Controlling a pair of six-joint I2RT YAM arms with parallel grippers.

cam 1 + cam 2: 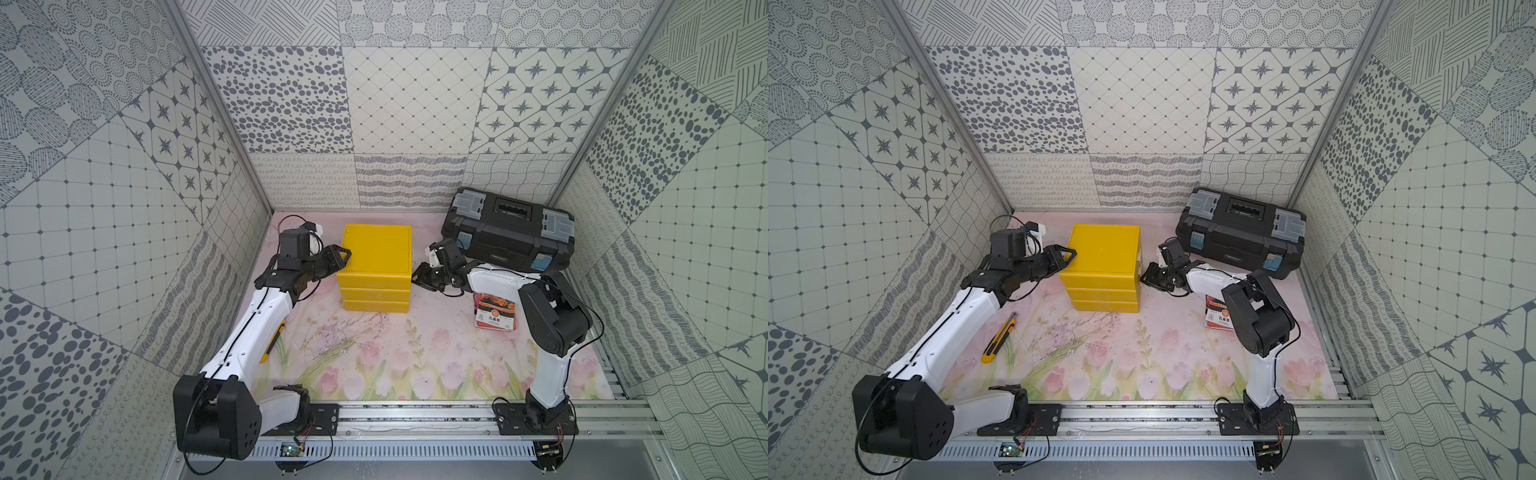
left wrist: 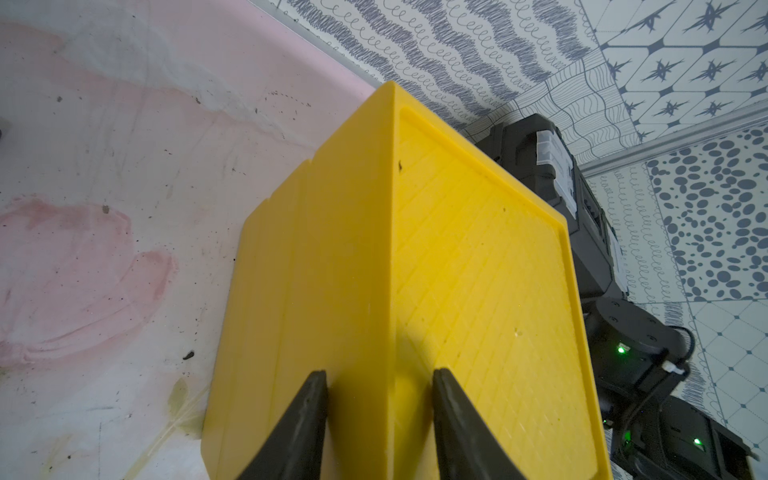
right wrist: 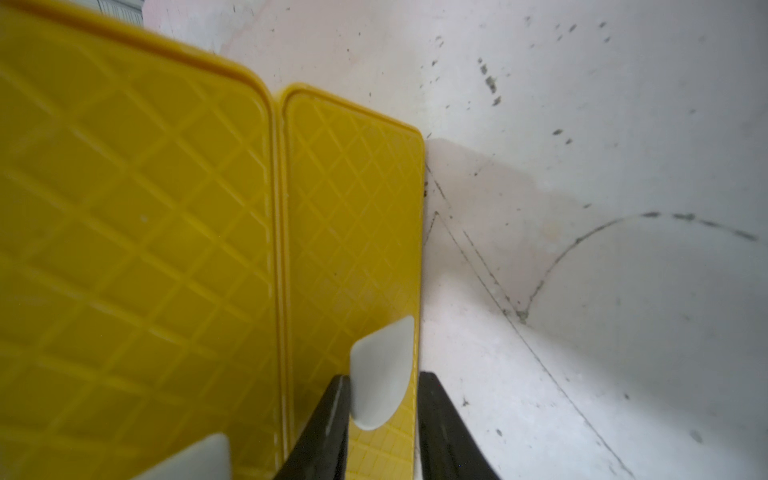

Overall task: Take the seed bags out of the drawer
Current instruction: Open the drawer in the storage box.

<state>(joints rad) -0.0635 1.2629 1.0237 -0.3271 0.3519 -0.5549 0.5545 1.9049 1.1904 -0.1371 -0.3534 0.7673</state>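
My left end effector [image 2: 378, 376] sits against the top edge of the yellow drawer unit [image 1: 376, 249], jaws apart, one finger on its side wall and one on its top. My right end effector [image 3: 382, 376] has its jaws parted around a white pull tab [image 3: 384, 349] on a drawer front [image 3: 353, 216], one finger touching the tab. An orange seed bag [image 1: 494, 313] lies on the surface [image 1: 374, 357] to the right of that end effector, beside its arm.
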